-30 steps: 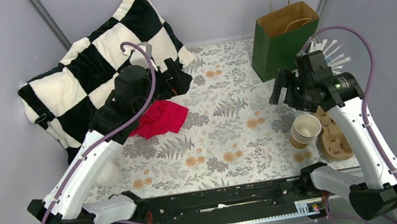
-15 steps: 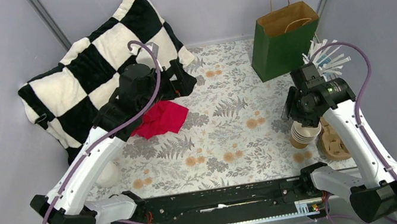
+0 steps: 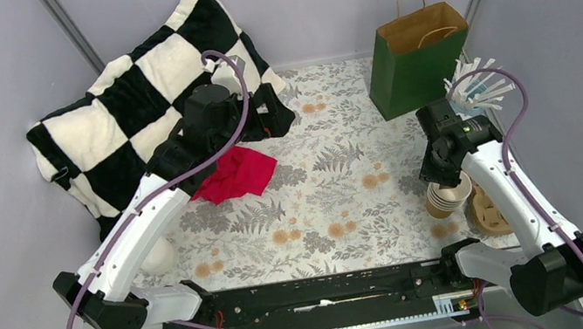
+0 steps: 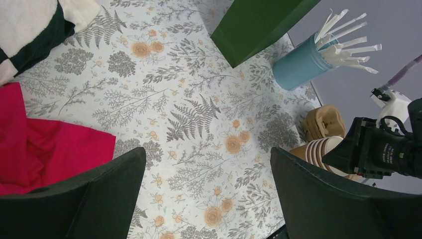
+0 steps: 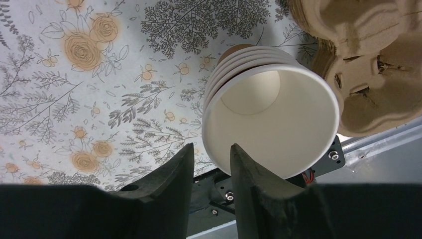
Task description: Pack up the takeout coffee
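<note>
A pale round thing shows at the near left, mostly hidden behind my left arm. My right gripper (image 3: 436, 172) hangs over a stack of lidless brown cups (image 3: 449, 193). In the right wrist view its jaws (image 5: 211, 147) stand narrowed with a gap between them. They sit at the near edge of the top cup (image 5: 272, 130); one fingertip overlaps the rim and the other is outside it. My left gripper (image 3: 266, 112) is wide open above the floral cloth (image 4: 207, 152), holding nothing.
A green paper bag (image 3: 415, 61) stands open at the back right, a blue holder of white stirrers (image 3: 480, 83) beside it. A molded cardboard carrier (image 3: 491, 213) lies right of the cup stack. A red cloth (image 3: 235, 175) and a checkered blanket (image 3: 121, 112) lie at the left.
My right arm has come down and toward me onto the cup stack, and its jaws have narrowed from wide open. The left gripper has drifted slightly right and stays open.
</note>
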`<state>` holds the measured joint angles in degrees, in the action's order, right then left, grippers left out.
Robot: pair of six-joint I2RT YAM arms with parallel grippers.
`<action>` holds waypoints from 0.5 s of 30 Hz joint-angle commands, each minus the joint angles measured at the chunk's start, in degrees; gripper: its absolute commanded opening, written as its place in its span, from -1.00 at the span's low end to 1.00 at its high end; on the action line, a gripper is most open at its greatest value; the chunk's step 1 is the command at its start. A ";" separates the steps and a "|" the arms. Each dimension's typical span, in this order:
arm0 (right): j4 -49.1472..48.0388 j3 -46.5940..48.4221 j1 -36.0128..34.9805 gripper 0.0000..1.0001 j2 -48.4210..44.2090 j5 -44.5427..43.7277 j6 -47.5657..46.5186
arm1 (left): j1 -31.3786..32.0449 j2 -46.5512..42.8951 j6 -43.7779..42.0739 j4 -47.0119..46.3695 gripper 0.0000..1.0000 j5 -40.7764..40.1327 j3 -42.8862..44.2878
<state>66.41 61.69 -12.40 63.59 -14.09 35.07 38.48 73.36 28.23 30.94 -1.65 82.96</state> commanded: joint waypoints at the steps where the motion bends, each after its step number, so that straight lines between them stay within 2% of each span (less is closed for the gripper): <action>1: -3.13 -1.78 0.01 -0.23 -0.03 -2.74 1.14 | 0.19 0.74 -2.41 -0.65 0.98 0.88 3.40; 8: -3.82 -1.97 0.02 -0.42 0.66 -4.16 0.86 | 0.19 0.92 -3.08 -0.25 0.98 0.56 3.48; 11: -3.94 -1.84 0.01 -0.44 0.66 -4.57 0.40 | 0.19 0.90 -3.20 -0.23 0.98 0.43 3.43; 15: -4.40 -2.33 0.01 -0.62 0.66 -4.92 0.23 | 0.17 0.99 -3.13 -0.18 0.98 0.17 3.33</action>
<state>62.92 59.68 -12.40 64.14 -16.19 35.09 38.48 74.13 25.91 31.73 -1.45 83.99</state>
